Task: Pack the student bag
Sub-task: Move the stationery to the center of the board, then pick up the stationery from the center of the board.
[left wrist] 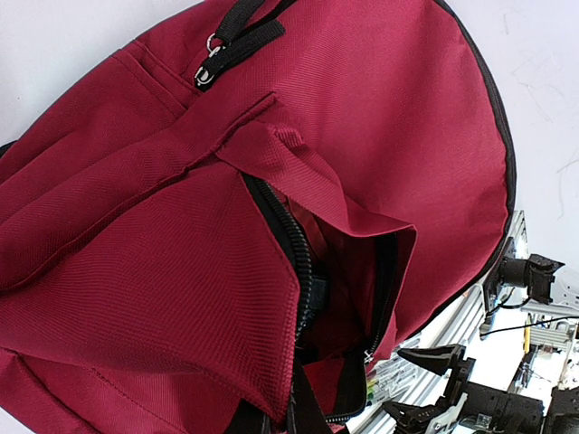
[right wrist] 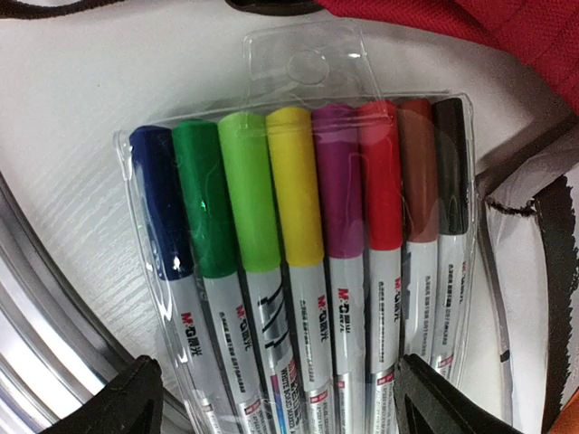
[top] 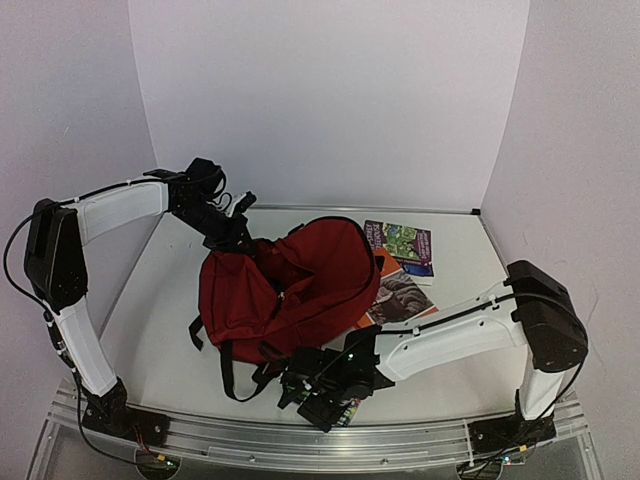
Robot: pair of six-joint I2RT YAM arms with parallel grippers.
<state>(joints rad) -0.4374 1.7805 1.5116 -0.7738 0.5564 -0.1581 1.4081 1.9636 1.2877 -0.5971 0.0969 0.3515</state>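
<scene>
The student bag (top: 290, 290) lies in the middle of the table, dark red, its zippered mouth (left wrist: 348, 271) gaping. My left gripper (top: 240, 238) sits at the bag's far left top edge, shut on its fabric. The left wrist view is filled with red cloth, with the fingertips showing at the bottom. A clear pack of several coloured markers (right wrist: 308, 235) lies flat near the front edge. My right gripper (right wrist: 289, 407) hovers over the pack's lower end, open, one black finger on each side. The left wrist view also catches the right gripper (left wrist: 434, 389) with its jaws spread by the pack (left wrist: 389, 384).
Two books lie right of the bag: a purple-and-green one (top: 400, 245) at the back and an orange-edged one (top: 400, 298) partly under the bag. The aluminium front rail (top: 300, 440) runs just below the right gripper. Black straps (top: 232, 375) trail off the bag's near side.
</scene>
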